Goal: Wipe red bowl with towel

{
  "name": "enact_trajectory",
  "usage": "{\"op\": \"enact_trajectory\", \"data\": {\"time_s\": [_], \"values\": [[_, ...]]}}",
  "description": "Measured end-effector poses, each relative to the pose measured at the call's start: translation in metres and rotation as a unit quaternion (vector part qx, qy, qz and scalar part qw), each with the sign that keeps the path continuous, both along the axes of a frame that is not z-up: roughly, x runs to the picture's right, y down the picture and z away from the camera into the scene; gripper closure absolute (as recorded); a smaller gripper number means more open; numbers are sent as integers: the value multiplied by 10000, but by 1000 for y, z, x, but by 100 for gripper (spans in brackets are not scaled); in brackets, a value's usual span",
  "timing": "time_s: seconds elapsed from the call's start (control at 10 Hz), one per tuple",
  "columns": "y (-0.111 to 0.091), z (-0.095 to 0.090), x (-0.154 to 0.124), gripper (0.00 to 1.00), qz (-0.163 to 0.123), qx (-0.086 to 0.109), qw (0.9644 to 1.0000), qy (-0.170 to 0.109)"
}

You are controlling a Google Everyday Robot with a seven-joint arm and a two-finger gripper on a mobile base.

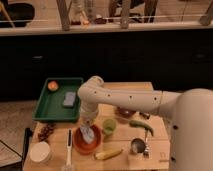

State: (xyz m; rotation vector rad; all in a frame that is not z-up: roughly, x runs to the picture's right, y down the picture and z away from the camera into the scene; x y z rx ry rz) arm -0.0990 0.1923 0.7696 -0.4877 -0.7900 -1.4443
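While the arm reaches down from the right, the table runs left to right like this: a white cup (40, 151) at the near left corner, grapes (46, 131) just behind it, and a green tray (44, 111) further back holding an orange (52, 85) and a sponge (69, 98). A brush (68, 148) lies beside the bowl (80, 146), which sits near the front edge, left of centre. The towel (90, 134) hangs into it, pale and bunched, under the gripper (88, 123). Next come a green cup (109, 126), a banana (108, 154) in front, a dark dish (126, 112) behind, a green vegetable (141, 125) and a metal cup (138, 146).

The towel looks soft and light, likely to fold and drag rather than push, so a pinch on the upper bunch, leaving the loose end to sweep, seems best. The bowl looks rigid, light and probably smooth; it may slide under sideways rubbing, so gentle downward pressure would help.

The gripper sits just above the bowl's back rim, with the towel directly below it. Its fingers appear closed on the towel's top, though the actual contact is hard to make out.
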Motion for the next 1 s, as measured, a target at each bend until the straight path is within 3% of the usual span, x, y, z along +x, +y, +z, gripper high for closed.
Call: {"op": "enact_trajectory", "data": {"time_s": [1.0], "values": [[2, 0, 0, 100, -36, -34, 10000, -24]]}}
